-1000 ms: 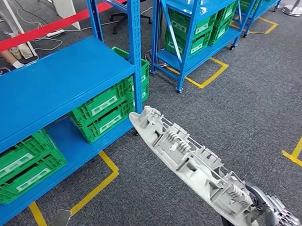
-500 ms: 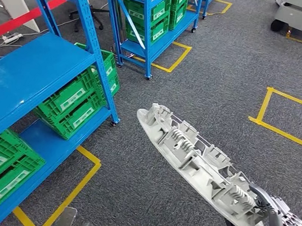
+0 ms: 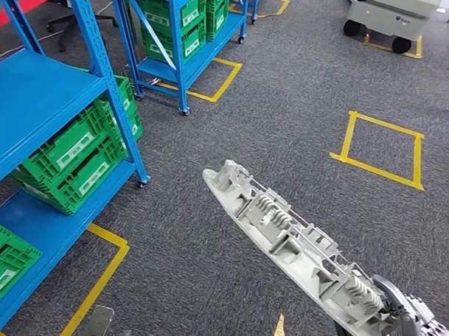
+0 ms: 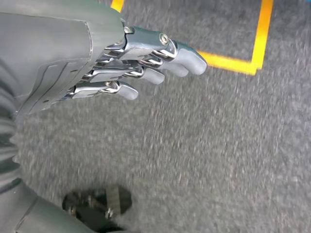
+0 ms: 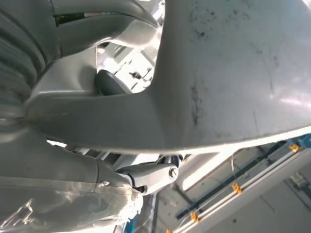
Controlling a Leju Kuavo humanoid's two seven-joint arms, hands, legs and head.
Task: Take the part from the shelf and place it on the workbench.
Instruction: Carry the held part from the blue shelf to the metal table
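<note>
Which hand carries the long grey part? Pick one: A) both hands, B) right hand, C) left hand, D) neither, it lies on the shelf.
B: the right hand grips one end of the long grey part, which juts out above the carpet, while the left hand hangs with nothing in it.

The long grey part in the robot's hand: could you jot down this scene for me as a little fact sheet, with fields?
held thing: long grey ribbed plastic part, sticking out forward over the floor
holder: right hand, gripping one end of the part
other hand: left hand, holding nothing, fingers stretched out side by side above the carpet
floor: grey carpet with yellow tape squares
nearby: blue shelves with green crates
workbench: cannot tell where it is
</note>
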